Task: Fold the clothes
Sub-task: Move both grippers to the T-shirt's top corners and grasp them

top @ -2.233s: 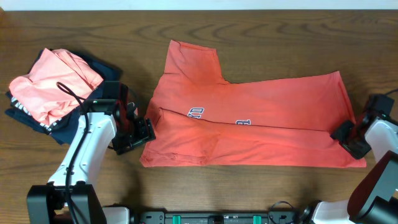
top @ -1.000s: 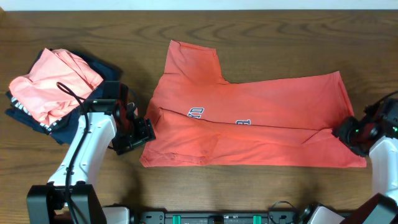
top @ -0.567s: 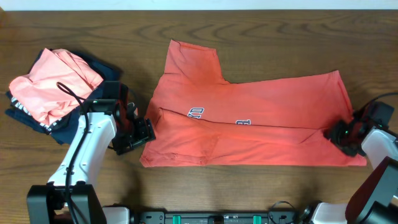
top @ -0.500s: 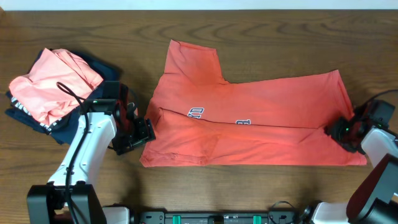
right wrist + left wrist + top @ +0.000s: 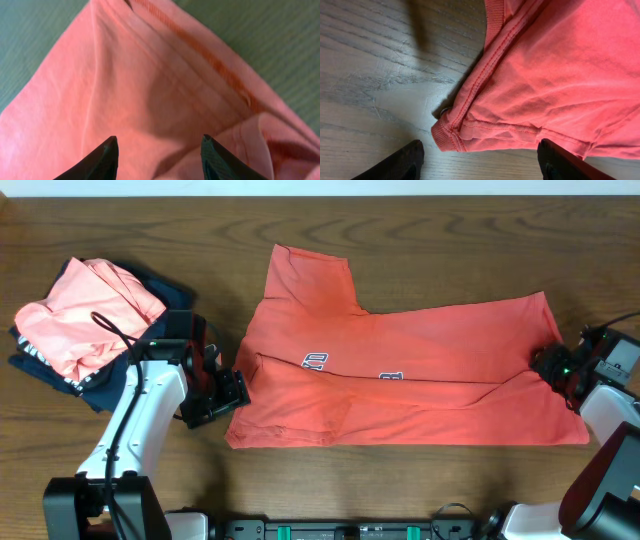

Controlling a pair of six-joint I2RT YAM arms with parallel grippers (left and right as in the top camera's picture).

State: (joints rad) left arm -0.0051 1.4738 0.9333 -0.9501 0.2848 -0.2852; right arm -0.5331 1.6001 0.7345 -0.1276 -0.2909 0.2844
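The coral-red T-shirt (image 5: 400,380) lies across the middle of the wooden table (image 5: 150,220), and the job looks roughly a third done. Its near long side is already turned over the body along a soft diagonal crease that half hides the navy-and-white lettering (image 5: 316,361). The far sleeve (image 5: 310,275) still sticks out flat, so the far side and the crosswise folds appear to be left. The left gripper (image 5: 228,395) sits at the collar end with its jaws spread, nothing pinched. The stitched, ribbed hem (image 5: 470,95) lies doubled between them. The right gripper (image 5: 553,368) stands at the bottom hem, jaws apart over limp, matte cotton, gripping nothing visible. A salmon-pink garment (image 5: 85,310) sits on a navy one (image 5: 170,290) well to the left.
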